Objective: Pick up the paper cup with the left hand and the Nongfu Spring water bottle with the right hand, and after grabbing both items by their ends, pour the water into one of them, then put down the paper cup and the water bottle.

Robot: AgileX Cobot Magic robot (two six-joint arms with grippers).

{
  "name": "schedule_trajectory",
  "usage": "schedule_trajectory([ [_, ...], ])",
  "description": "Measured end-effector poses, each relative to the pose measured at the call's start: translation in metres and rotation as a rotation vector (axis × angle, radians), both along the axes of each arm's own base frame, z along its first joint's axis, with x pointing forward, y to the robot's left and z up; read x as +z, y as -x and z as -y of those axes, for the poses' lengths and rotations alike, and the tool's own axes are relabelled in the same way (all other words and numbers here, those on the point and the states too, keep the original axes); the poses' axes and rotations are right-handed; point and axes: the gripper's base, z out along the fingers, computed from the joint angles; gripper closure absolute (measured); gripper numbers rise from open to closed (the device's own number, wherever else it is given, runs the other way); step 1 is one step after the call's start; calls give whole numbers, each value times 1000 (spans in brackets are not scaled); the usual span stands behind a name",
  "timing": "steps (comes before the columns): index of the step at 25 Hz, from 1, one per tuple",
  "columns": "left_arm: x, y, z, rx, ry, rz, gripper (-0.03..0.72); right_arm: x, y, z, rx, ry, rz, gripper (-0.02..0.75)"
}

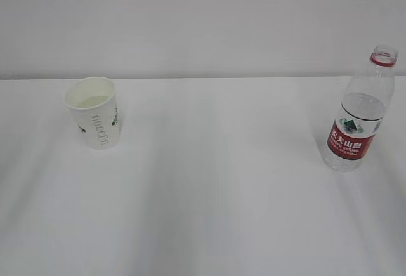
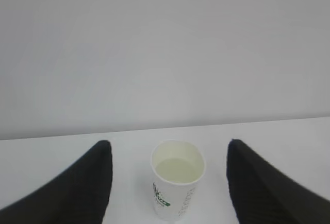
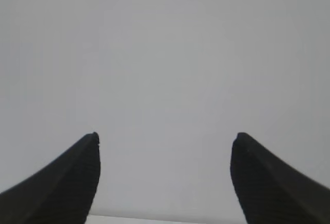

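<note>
One paper cup [image 1: 94,112] and one Nongfu Spring water bottle [image 1: 357,112] stand on a white bench [image 1: 216,200]; no arm enters the exterior view. The cup stands at about 10 o'clock from the middle of the bench, the bottle at about 3 o'clock, the two well apart with bare bench between them.

The cup stands on its narrow base, long axis close to vertical, open mouth up; grey-green lettering runs down its side. No liquid shows inside it. The bottle also stands upright, long axis vertical, its uncapped mouth and red neck ring at 12 o'clock, the red label low on the body. Its clear upper part does not show how much it holds.

The back edge of the bench runs straight behind both objects, against a plain pale wall [image 1: 203,16]. The bottle stands close to the right border of the exterior view. Open bench lies in front of both.

Left wrist view: the left hand [image 2: 169,154] has its two black fingers [image 2: 87,183] wide apart, the cup [image 2: 177,178] between them, touching neither. Right wrist view: the right hand [image 3: 166,141] likewise shows its fingers [image 3: 268,177] spread, nothing between them, facing the wall.
</note>
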Motion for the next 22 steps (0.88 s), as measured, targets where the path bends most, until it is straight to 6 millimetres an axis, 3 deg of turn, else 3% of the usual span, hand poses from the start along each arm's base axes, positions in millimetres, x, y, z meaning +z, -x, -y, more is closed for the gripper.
schedule_trajectory([
  [5,18,24,-9,33,-16,-65,185,3,21,2,1,2,-22,145],
  [14,29,68,-22,75,-23,-250,195,0,65,6,3,9,-90,145],
  [22,27,122,-31,35,-31,-181,241,-18,133,12,-6,27,-138,145],
])
